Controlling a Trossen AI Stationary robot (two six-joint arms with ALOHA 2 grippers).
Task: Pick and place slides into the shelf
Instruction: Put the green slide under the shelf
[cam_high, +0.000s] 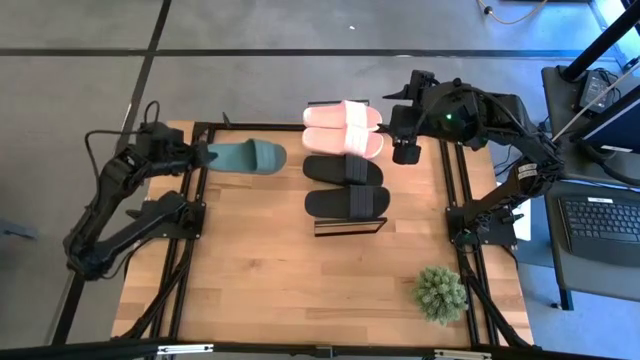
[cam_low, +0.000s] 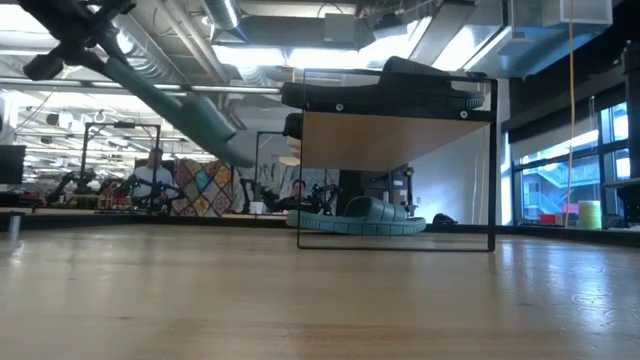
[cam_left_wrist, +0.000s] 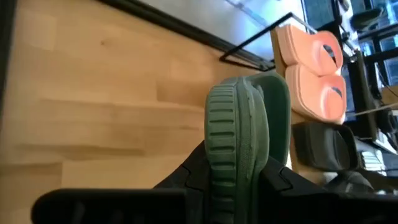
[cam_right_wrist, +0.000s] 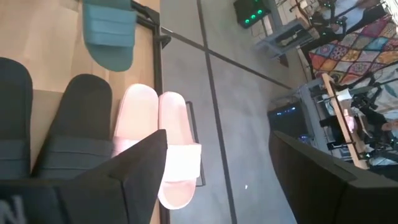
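Note:
One dark green slide (cam_high: 250, 157) is in my left gripper (cam_high: 205, 155), off the shelf's left side near the table's far edge. In the low view this slide (cam_low: 190, 110) slants down toward the shelf (cam_low: 395, 135). The shelf's wood top (cam_high: 350, 228) carries the pink pair (cam_high: 343, 128) at its far end and the black pair (cam_high: 346, 186) nearer. A second green slide (cam_low: 360, 218) lies under the shelf top. My right gripper (cam_high: 405, 150) is open beside the pink pair's right ends, touching nothing. My left gripper pinches the green slide's heel end (cam_left_wrist: 233, 180) between its two fingers, one finger (cam_left_wrist: 186, 180) on the ridged sole and the other on the footbed side. The fingers lie along the slide, coming from the table's left. The slide is lifted clear, its toe end lower.
A small potted plant (cam_high: 440, 293) stands at the table's near right corner. Black frame rails (cam_high: 190, 250) run along the left and right sides of the wooden tabletop. A bare stretch of wood lies between the shelf and the near edge.

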